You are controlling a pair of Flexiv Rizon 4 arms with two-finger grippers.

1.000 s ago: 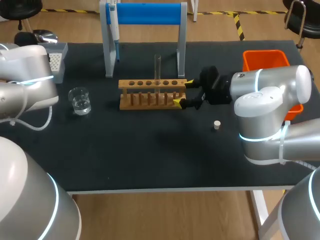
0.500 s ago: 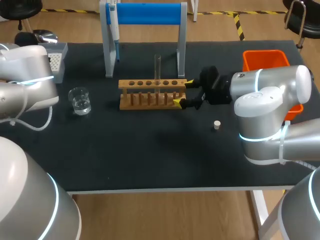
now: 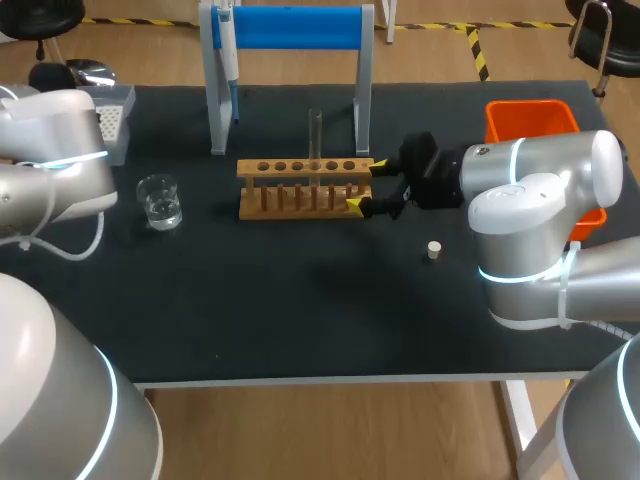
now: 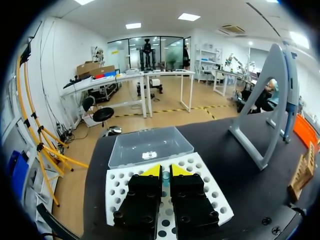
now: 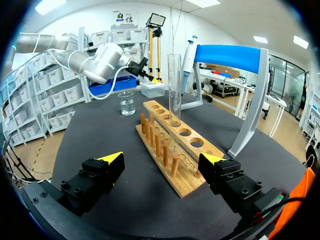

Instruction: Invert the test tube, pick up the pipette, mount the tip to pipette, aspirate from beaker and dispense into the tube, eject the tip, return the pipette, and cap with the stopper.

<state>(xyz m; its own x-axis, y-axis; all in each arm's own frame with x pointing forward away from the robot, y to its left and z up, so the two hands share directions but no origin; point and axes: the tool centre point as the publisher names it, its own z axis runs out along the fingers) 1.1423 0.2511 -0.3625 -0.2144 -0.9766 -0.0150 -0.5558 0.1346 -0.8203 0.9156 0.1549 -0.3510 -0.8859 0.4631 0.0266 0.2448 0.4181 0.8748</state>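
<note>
Test tube [image 3: 315, 135] is standing upright in the wooden rack [image 3: 300, 168]. My right gripper [image 3: 365, 184] is sitting wide open and empty, straddling the rack's end. My left gripper [image 4: 165, 171] is hovering over the tip box [image 4: 210, 185], fingers nearly together, gripping a small object.
</note>
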